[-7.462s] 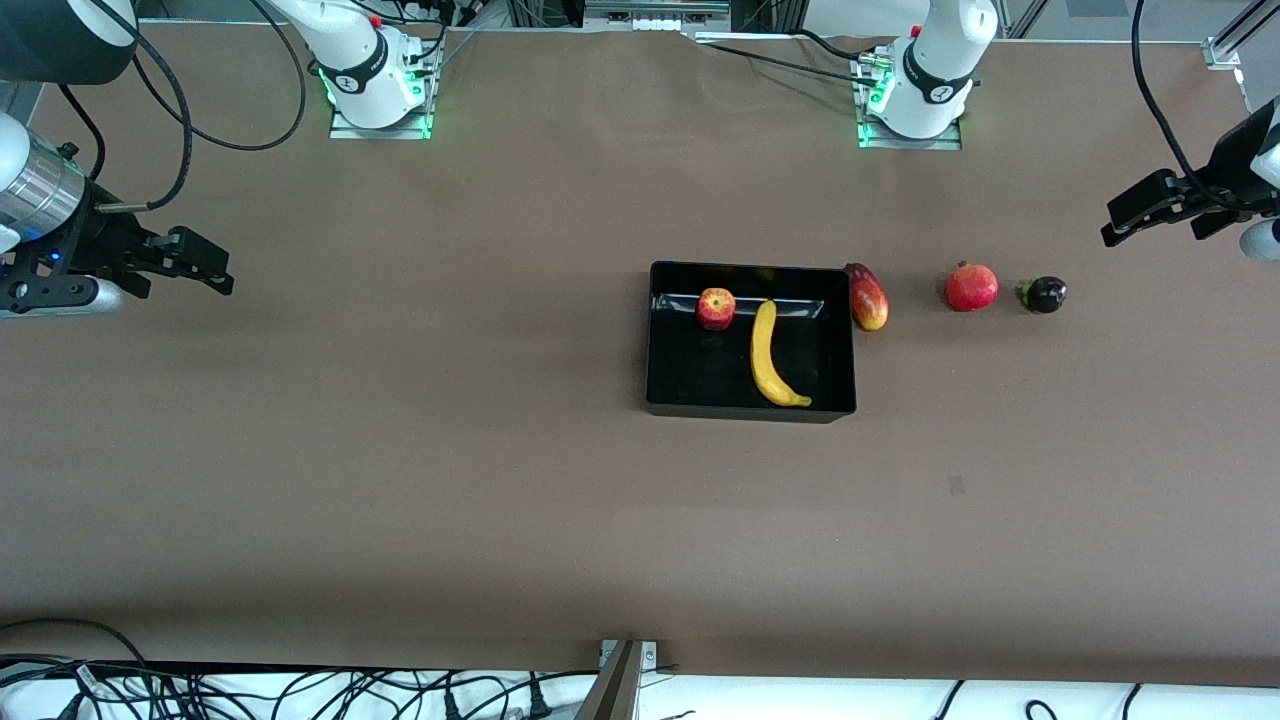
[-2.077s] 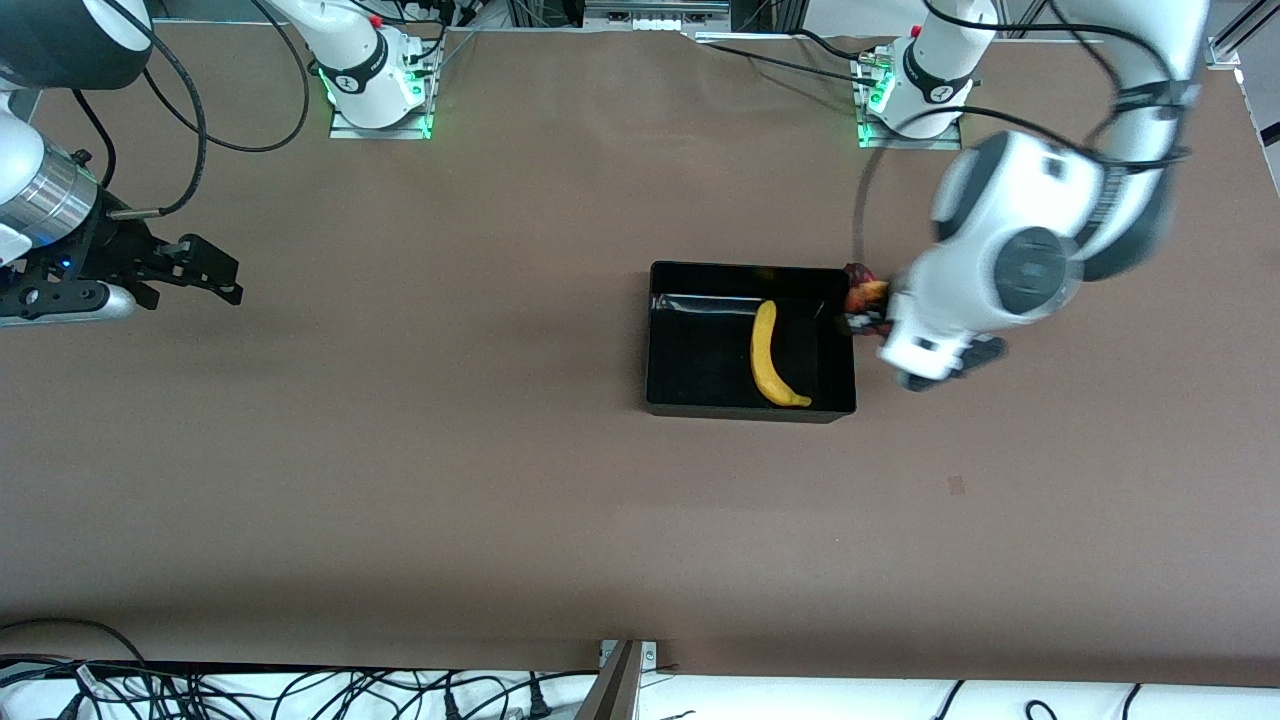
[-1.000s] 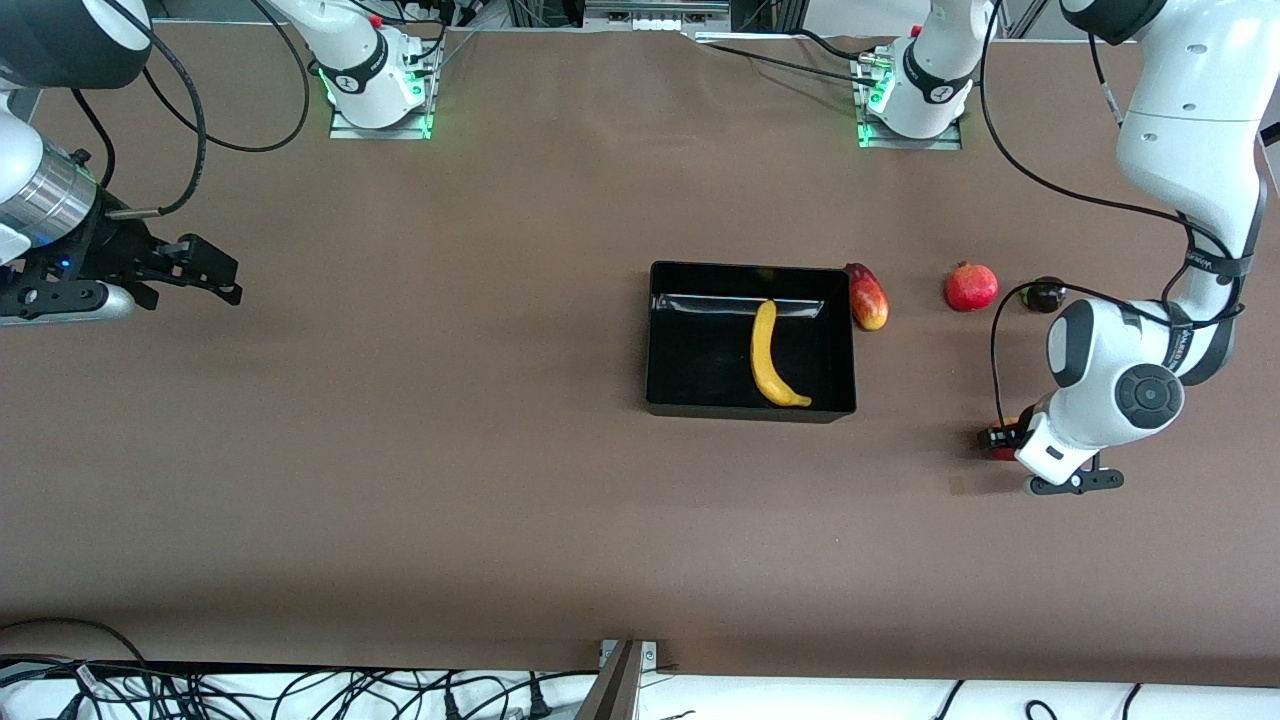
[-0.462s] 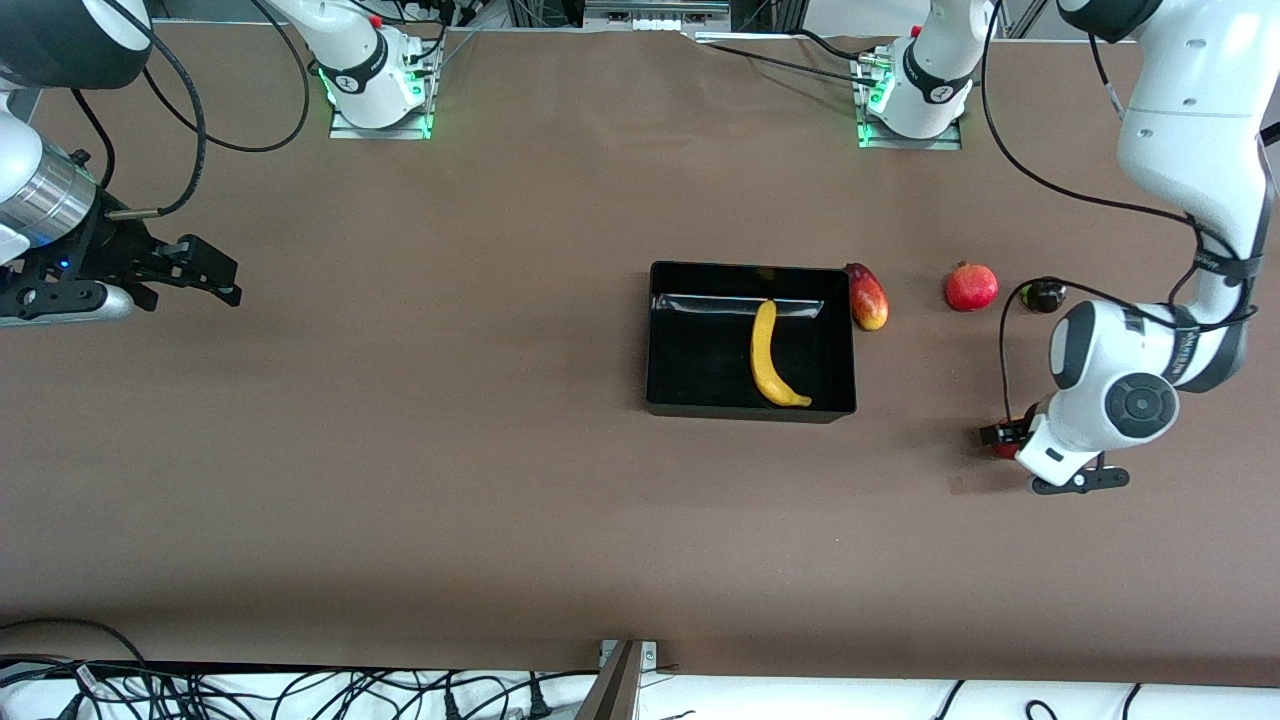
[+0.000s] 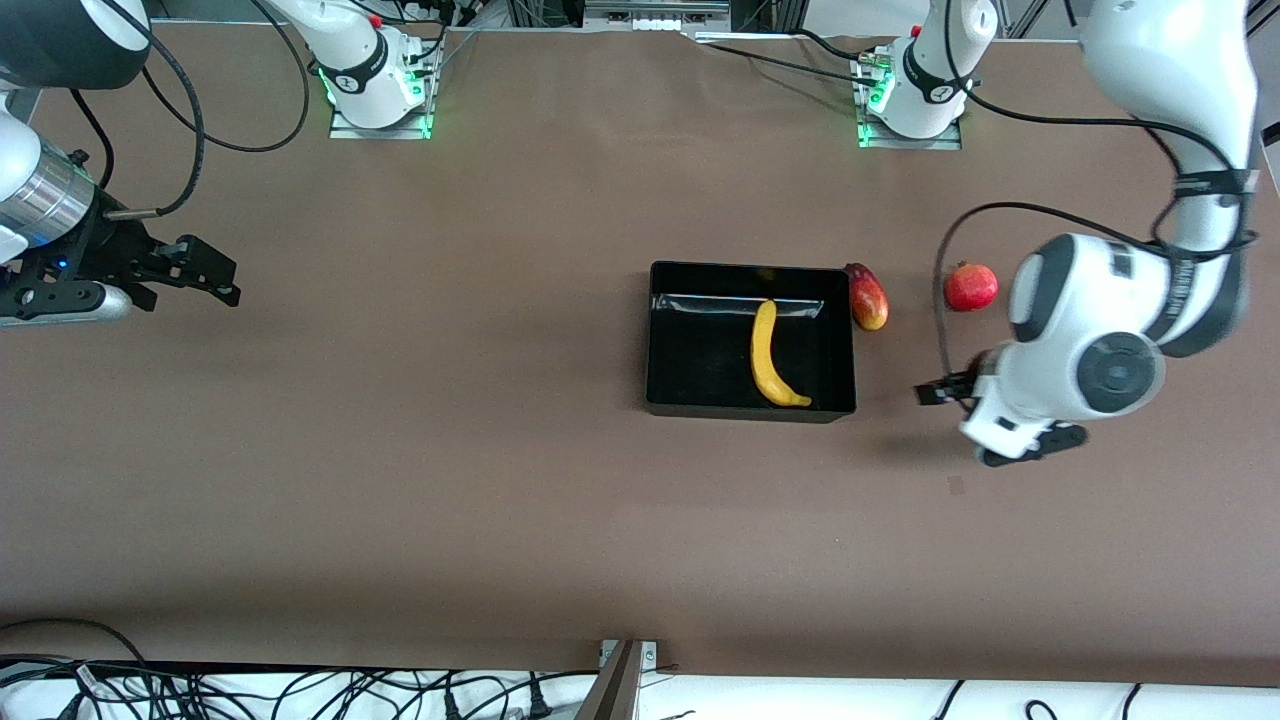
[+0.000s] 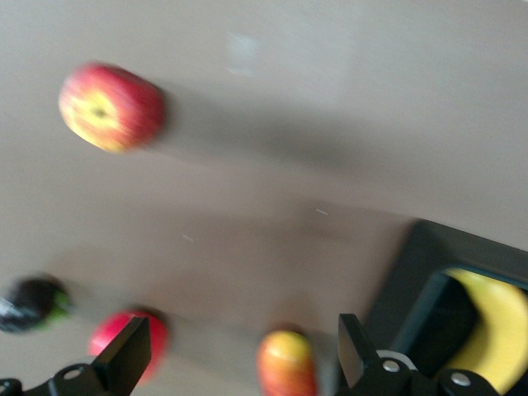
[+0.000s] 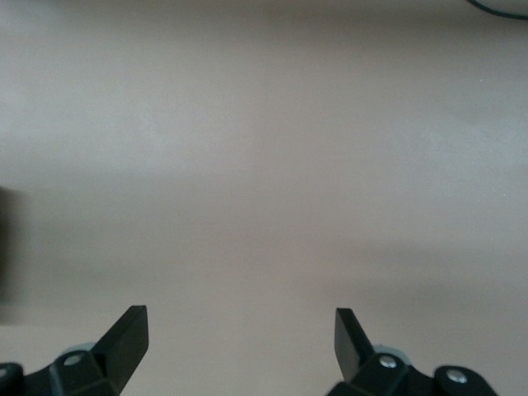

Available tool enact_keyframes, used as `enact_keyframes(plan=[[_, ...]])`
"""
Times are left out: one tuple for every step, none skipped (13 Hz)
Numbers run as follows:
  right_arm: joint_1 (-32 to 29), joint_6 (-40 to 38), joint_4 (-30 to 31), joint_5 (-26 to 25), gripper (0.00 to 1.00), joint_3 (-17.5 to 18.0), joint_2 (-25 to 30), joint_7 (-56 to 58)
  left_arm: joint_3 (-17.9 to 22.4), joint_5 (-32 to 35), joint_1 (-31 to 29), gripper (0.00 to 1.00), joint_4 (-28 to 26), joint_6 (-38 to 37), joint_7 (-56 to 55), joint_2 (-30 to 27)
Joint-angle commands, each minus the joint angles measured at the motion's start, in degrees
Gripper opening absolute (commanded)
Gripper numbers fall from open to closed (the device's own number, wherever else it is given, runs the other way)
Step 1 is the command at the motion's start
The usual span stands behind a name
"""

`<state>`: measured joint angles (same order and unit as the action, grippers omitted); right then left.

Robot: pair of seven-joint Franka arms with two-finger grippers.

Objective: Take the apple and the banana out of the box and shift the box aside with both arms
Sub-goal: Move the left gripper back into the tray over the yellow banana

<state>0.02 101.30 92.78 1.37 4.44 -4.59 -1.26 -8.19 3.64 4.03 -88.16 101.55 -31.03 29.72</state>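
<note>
The black tray (image 5: 748,409) sits mid-table with the yellow banana (image 5: 768,355) in it. The red-yellow apple (image 6: 110,107) lies on the bare table outside the tray, toward the left arm's end; in the front view the left arm hides it. My left gripper (image 5: 945,392) is open and empty, up over the table between tray and apple; the left wrist view (image 6: 239,359) shows its jaws wide apart, with the tray (image 6: 429,272) and banana (image 6: 495,330) at the edge. My right gripper (image 5: 200,275) waits open and empty at the right arm's end (image 7: 239,342).
A red-yellow mango (image 5: 868,297) lies against the tray's wall at the left arm's end, and a red pomegranate (image 5: 971,286) lies beside it. The left wrist view also shows the mango (image 6: 285,363), the pomegranate (image 6: 128,351) and a small dark fruit (image 6: 33,301).
The left gripper took the apple out of the tray, set it on the table, let go, and has now risen toward the tray. The right arm has not moved.
</note>
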Motion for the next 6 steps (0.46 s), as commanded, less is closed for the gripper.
enact_keyframes(plan=[[-0.3, -0.1, -0.8, 0.5, 1.00, 0.1, -0.2, -0.2, 1.1, -7.0, 5.0, 1.00, -0.7, 0.1, -7.0, 2.3], [-0.2, -0.1, -0.8, 0.4, 1.00, 0.1, -0.2, -0.2, 1.2, -7.6, 8.0, 1.00, -1.2, 0.1, -9.8, 3.4], [-0.2, -0.1, -0.8, 0.5, 1.00, 0.1, -0.2, -0.2, 1.2, -7.6, 9.1, 1.00, -1.6, 0.2, -11.3, 3.4], [-0.2, -0.1, -0.8, 0.5, 1.00, 0.1, -0.2, -0.2, 1.1, -8.0, 9.2, 1.00, -1.7, 0.2, -11.9, 3.3], [-0.2, -0.1, -0.8, 0.5, 1.00, 0.1, -0.2, -0.2, 0.8, -8.2, 10.0, 1.00, -1.7, 0.3, -12.3, 3.4], [-0.2, -0.1, -0.8, 0.5, 1.00, 0.1, -0.2, -0.2, 0.7, -8.2, 10.7, 1.00, -1.9, 1.4, -13.1, 3.5]])
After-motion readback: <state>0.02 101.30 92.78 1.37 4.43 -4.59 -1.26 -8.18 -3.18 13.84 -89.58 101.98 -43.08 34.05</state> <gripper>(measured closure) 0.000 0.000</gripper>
